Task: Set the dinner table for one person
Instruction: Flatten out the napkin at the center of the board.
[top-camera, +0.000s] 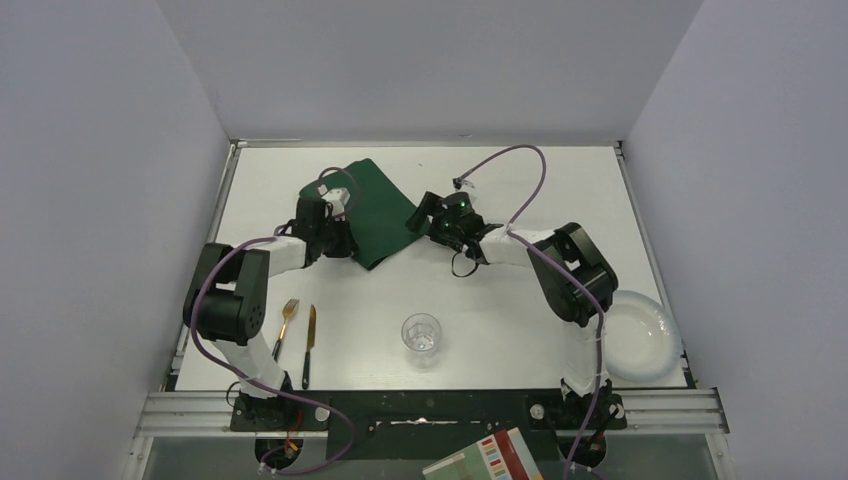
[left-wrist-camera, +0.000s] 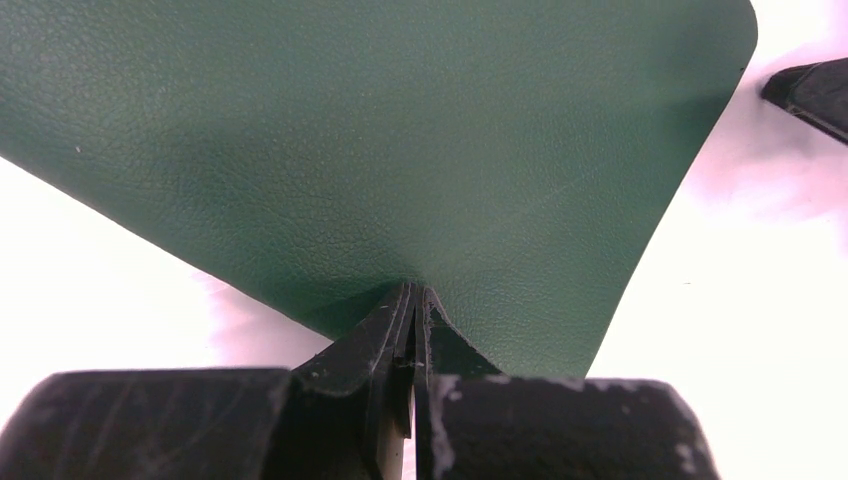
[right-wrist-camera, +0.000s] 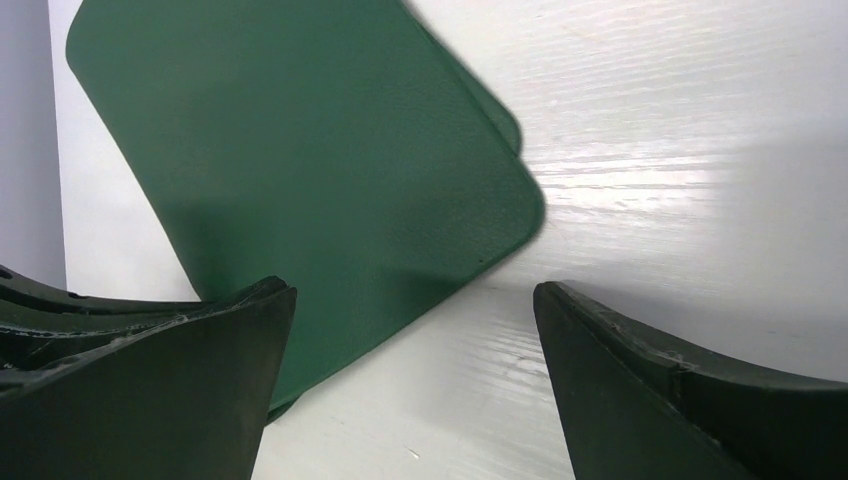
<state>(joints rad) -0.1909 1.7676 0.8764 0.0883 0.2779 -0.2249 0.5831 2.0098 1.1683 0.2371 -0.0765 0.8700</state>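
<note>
Positioning the placemat (top-camera: 382, 205) looks like the step in hand: it lies skewed on the far middle of the dinner table (top-camera: 520, 320), well apart from the fork (top-camera: 287, 318), knife (top-camera: 310, 342), glass (top-camera: 421, 335) and plate (top-camera: 640, 335) along the near side. Left gripper (left-wrist-camera: 412, 295) is clenched on one edge of the placemat. Right gripper (right-wrist-camera: 415, 300) gapes wide, grasping nothing, hovering by the placemat's right corner. Next move, I'd guess: drag it to near centre and square it, without folding.
</note>
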